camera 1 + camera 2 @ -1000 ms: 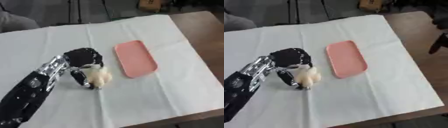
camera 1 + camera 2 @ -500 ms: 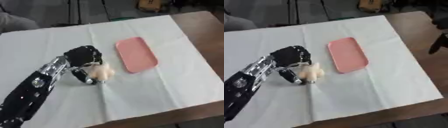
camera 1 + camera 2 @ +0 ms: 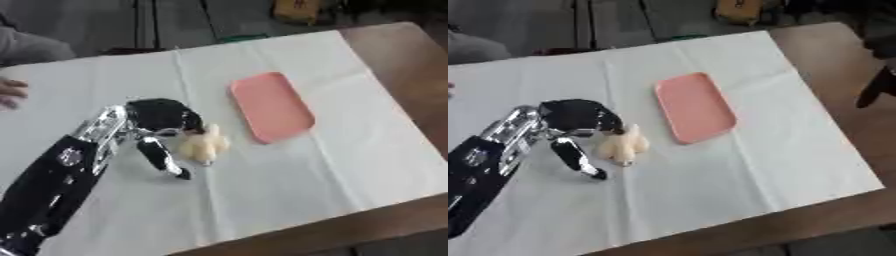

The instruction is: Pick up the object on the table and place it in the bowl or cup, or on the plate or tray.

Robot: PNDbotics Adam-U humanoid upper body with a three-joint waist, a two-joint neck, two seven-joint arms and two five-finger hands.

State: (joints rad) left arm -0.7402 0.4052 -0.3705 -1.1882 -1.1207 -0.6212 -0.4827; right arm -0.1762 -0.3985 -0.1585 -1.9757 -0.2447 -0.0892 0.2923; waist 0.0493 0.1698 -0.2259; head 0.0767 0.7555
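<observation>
left robot hand open beside pale lumpy object at its fingertips | pink tray lying just beyond, rightward | object looking soft, light: grip its middle

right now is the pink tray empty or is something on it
Empty: the pink tray shows only bare surface. The pale object lies beside it on the cloth, at the left hand.

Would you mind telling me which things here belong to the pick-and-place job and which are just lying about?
Part of the job:
- cream-coloured soft object, lying against the fingers of the left robot hand
- pink tray, holding nothing, to its right

Just there:
- white tablecloth over the brown table
- a person's hand at the left edge, touching none of the task's things
</observation>
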